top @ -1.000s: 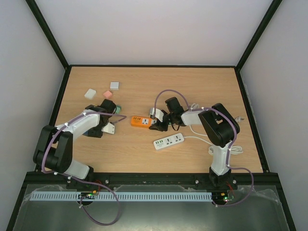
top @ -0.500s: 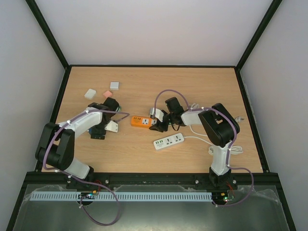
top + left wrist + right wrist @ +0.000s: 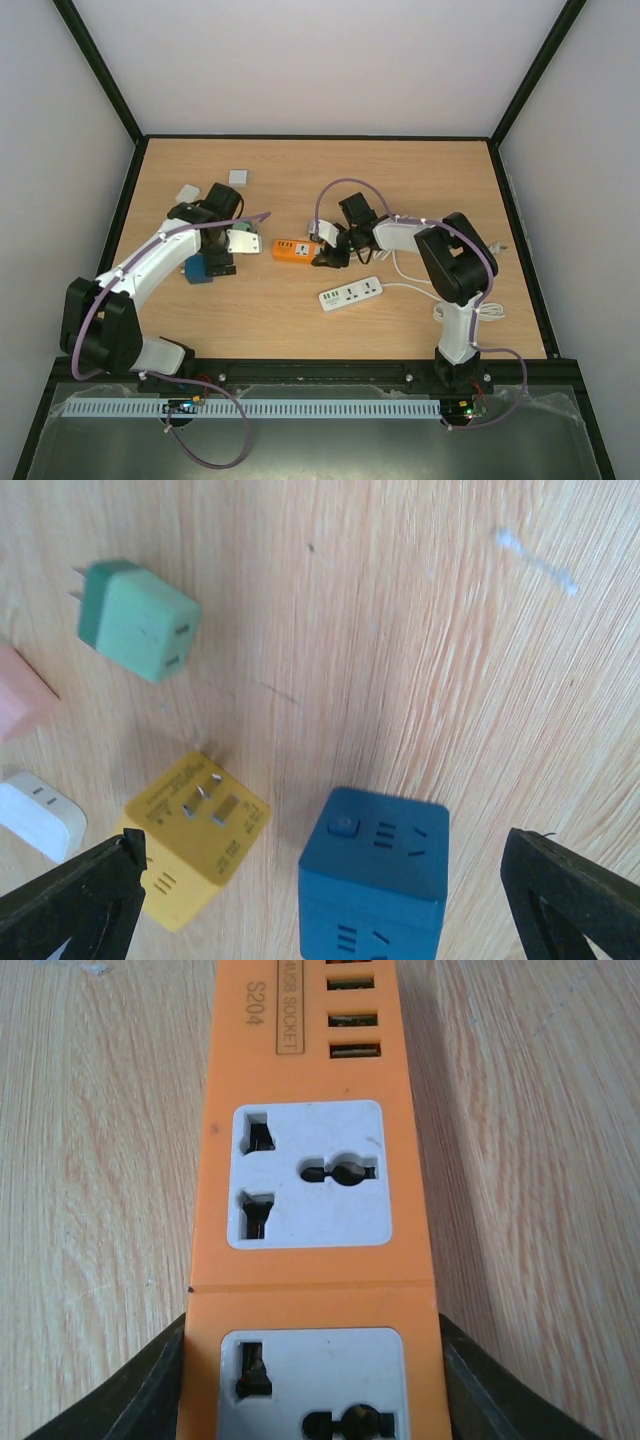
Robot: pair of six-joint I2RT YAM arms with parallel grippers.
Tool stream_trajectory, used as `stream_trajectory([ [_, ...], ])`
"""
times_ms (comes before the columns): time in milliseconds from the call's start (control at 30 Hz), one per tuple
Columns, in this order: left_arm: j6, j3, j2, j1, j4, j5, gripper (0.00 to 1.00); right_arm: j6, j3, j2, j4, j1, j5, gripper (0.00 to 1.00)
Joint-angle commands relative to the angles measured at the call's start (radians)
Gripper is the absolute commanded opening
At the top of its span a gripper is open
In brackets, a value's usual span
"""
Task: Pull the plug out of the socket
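changing: the left gripper (image 3: 318, 880) goes from half closed a second ago to fully wide, and its arm has straightened out over the 9 o'clock side of the table (image 3: 420, 180).
left jaws: wide apart and holding nothing; they stand over the blue cube adapter (image 3: 375, 865) without touching it.
blue cube adapter: sits loose on the wood. it was hidden under the arm a second ago and is now in plain sight from overhead. i judge it to be the plug, just let go.
neighbours: a yellow adapter (image 3: 195, 840) lies just beside the cube at 12 o'clock and a green adapter (image 3: 140, 620) lies apart at 1 to 2 o'clock, both loose with pins showing.
right gripper (image 3: 312, 1360): narrow, its fingers against both long sides of the orange power strip (image 3: 310, 1160); it has barely shifted.
orange power strip: mid table, well apart from the cube at its 3 o'clock; the sockets seen from the wrist are empty.
white power strip (image 3: 350, 293): at 5 o'clock of the orange one, untouched.
meaning for the task: plug and socket are apart, so the pull looks done; likely all that remains is for the right gripper to let the strip go.
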Motion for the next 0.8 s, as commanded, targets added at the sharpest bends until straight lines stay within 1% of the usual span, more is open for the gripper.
stream_trajectory([
  [0,-0.059,0.045,-0.03,-0.006,-0.022,0.163,0.99,-0.072,0.062,0.007,-0.158,0.002,0.0,0.33],
  [167,-0.071,0.047,-0.053,-0.005,-0.015,0.218,0.99,-0.114,0.198,0.033,-0.308,0.002,0.021,0.33],
  [267,-0.071,0.048,-0.06,-0.005,-0.012,0.227,0.99,-0.203,0.282,0.065,-0.472,-0.001,0.111,0.33],
  [367,-0.071,0.052,-0.057,-0.005,-0.007,0.234,0.99,-0.282,0.312,0.095,-0.574,-0.006,0.187,0.33],
  [433,-0.074,0.057,-0.052,-0.005,-0.004,0.242,0.99,-0.303,0.304,0.099,-0.593,-0.014,0.209,0.33],
  [600,-0.084,0.068,-0.045,-0.005,0.001,0.264,0.99,-0.333,0.268,0.083,-0.613,-0.055,0.201,0.34],
  [767,-0.129,0.071,-0.064,-0.004,0.034,0.302,0.99,-0.388,0.211,0.061,-0.636,-0.126,0.221,0.34],
])
